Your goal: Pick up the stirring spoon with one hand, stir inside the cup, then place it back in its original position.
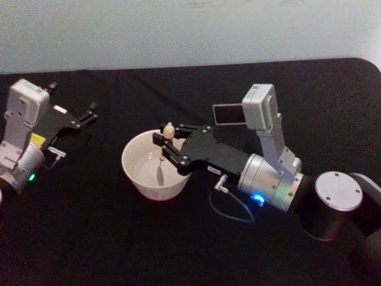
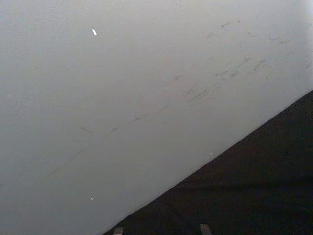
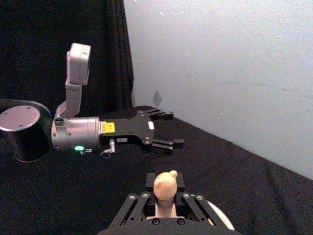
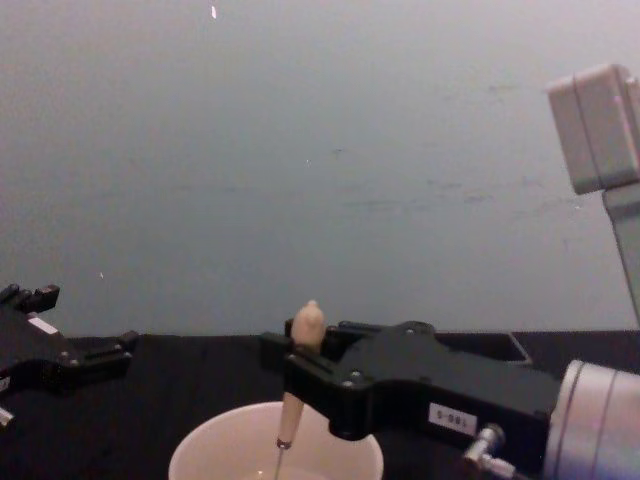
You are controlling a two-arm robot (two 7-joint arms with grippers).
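The cream-white cup (image 1: 153, 167) sits on the black table a little left of centre; its rim (image 4: 275, 445) shows low in the chest view. My right gripper (image 1: 166, 138) hangs over the cup, shut on the stirring spoon (image 1: 168, 131). The spoon stands upright: its beige knob (image 4: 309, 322) sticks up above the fingers and its thin metal shaft (image 4: 277, 462) drops into the cup. In the right wrist view the knob (image 3: 165, 184) sits between the two fingers. My left gripper (image 1: 92, 113) rests open at the far left of the table, well clear of the cup.
A dark square holder (image 1: 228, 114) stands behind the right arm, just right of the cup. The black table ends at a pale wall (image 1: 178, 30) along the back. Bare cloth lies in front of the cup.
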